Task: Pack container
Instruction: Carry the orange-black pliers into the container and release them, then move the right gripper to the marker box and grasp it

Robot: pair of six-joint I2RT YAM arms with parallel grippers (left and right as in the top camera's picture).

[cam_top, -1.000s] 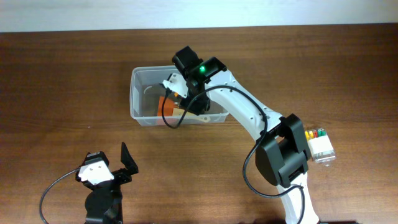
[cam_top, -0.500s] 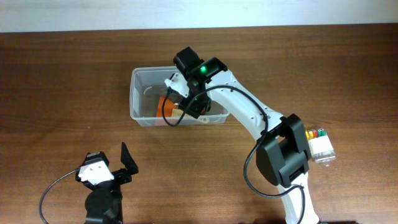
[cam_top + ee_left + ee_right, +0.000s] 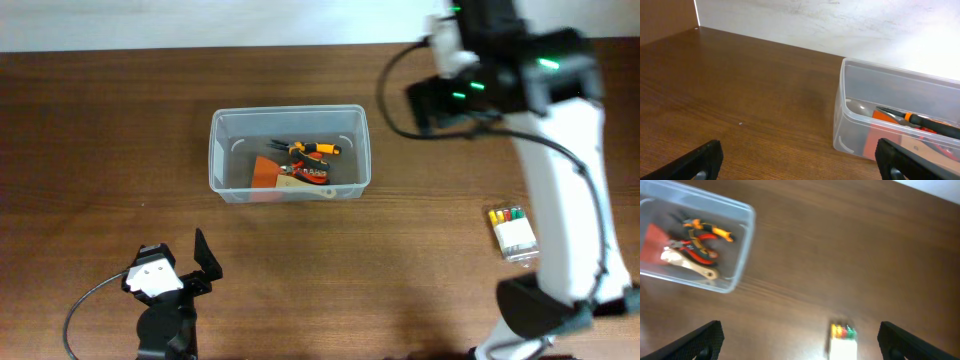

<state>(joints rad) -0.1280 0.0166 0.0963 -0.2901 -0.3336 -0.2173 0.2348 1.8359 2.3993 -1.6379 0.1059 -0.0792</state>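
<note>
container (image 3: 214, 150) showing clear, see-through | table (image 3: 100, 130) running dark brown, wood-grained | pliers (image 3: 315, 150) flashing orange and black | second pliers (image 3: 312, 173) showing red | flat piece (image 3: 264, 170) glowing orange | handle (image 3: 303, 187) showing cream | small box (image 3: 514, 236) showing white, bits red, yellow, green

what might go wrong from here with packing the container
The small white box lies on the table, well apart from the container. The open right gripper hangs high and its view is blurred, so a grasp may miss. The tools pile up in the container's middle, so the box could land tilted on them.
</note>
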